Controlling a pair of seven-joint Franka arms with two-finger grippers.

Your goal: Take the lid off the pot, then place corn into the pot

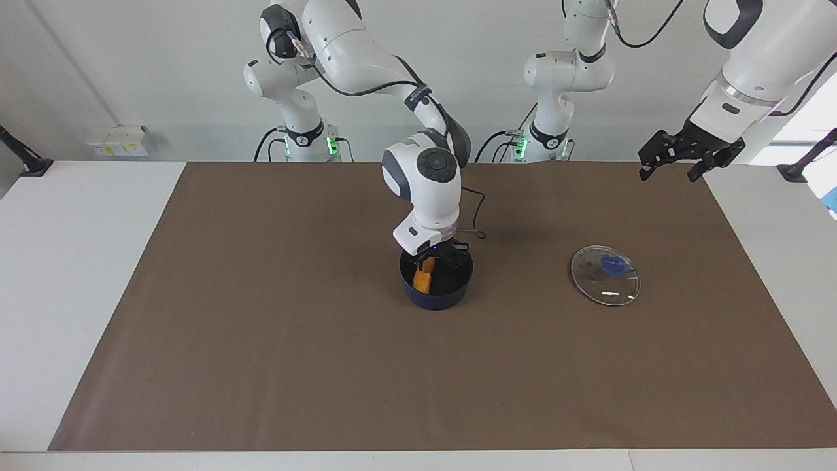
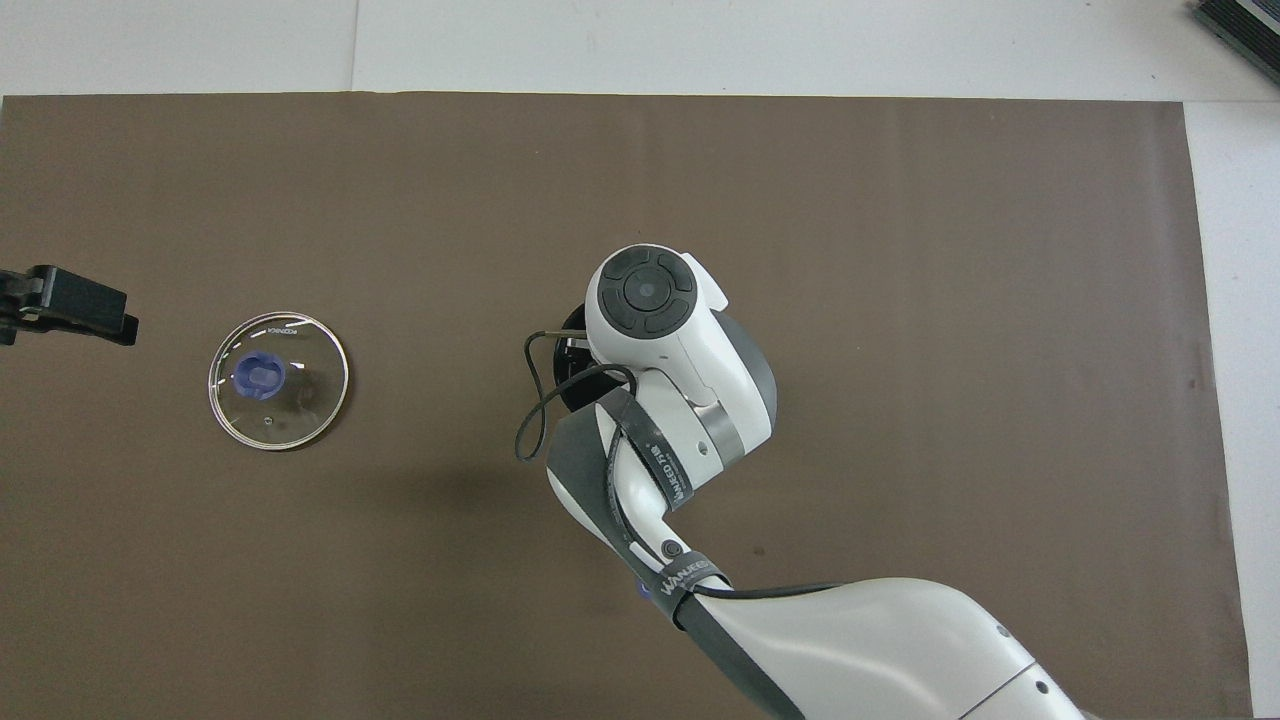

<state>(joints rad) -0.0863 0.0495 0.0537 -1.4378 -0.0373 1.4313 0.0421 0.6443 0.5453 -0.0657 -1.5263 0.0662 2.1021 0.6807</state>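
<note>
The dark blue pot [image 1: 437, 296] stands mid-table on the brown mat. My right gripper [image 1: 437, 256] reaches down into it and is opening at the top of the orange-yellow corn [image 1: 423, 277], which stands tilted inside the pot with its lower end near the black bottom. In the overhead view my right arm hides the corn and most of the pot [image 2: 572, 388]. The pot's handle is hidden. The glass lid [image 1: 605, 275] with its blue knob lies flat on the mat toward the left arm's end; it also shows in the overhead view [image 2: 278, 380]. My left gripper [image 1: 668, 171] waits open and raised, beside the lid [image 2: 65, 305].
The brown mat [image 1: 261, 340] covers most of the white table. A thin black cable [image 2: 530, 420] loops from my right wrist next to the pot. A dark object [image 2: 1240, 25] lies at the table's corner farthest from the robots, at the right arm's end.
</note>
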